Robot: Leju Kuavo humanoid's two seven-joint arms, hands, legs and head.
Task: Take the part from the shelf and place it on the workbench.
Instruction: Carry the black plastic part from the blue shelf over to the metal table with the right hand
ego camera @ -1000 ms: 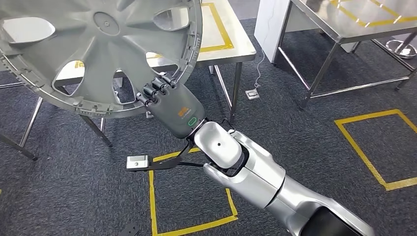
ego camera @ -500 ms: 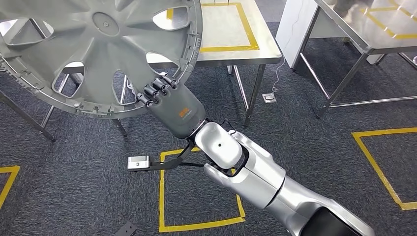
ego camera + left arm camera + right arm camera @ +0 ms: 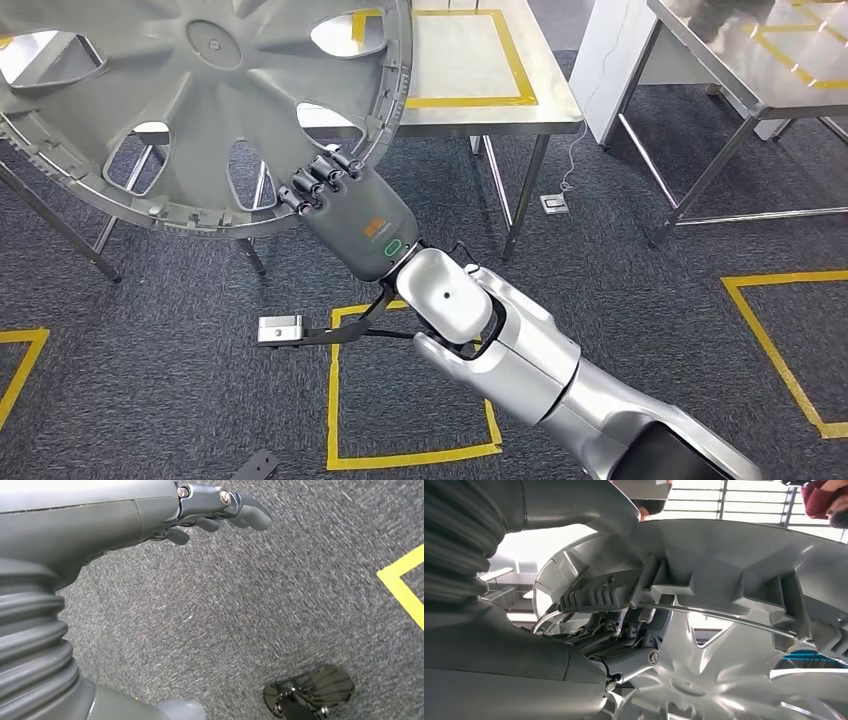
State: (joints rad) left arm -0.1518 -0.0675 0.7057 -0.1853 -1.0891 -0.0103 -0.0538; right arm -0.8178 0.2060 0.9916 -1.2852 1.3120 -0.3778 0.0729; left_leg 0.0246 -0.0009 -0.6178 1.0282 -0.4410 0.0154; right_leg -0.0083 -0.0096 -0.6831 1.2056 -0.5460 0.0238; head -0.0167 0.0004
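Right hand: your right hand [image 3: 345, 215] grips the wheel cover [image 3: 190, 110] at its rim, fingers [image 3: 320, 180] hooked over the ribbed edge; in the right wrist view the fingers [image 3: 624, 630] sit closed against the ribs on the cover's back [image 3: 734, 605].
Left hand: your left hand [image 3: 150, 515] hangs over the carpet [image 3: 260, 610], holding nothing, fingers [image 3: 250, 515] loosely curled but apart.
Where the part is: the wheel cover is in the air, carried in front of you, tilted, its back toward the head camera. It touches no surface and no shelf.
Workbench: a steel surface [image 3: 560, 105] with a yellow taped rectangle [image 3: 515, 65] stands just beyond the cover, partly hidden by it. A second steel surface [image 3: 740, 70] stands further to your right.
Done so far: the pick looks complete, judging by the cover being held free of any support.
Left to do: you have yet to close the gap to the surface, bring the cover over the taped rectangle, lower it flat and let go.
Watch: the hold is at one edge of a wide, light disc, so it may swing or twist as you move; keep its far rim off the surface legs [image 3: 525, 195].
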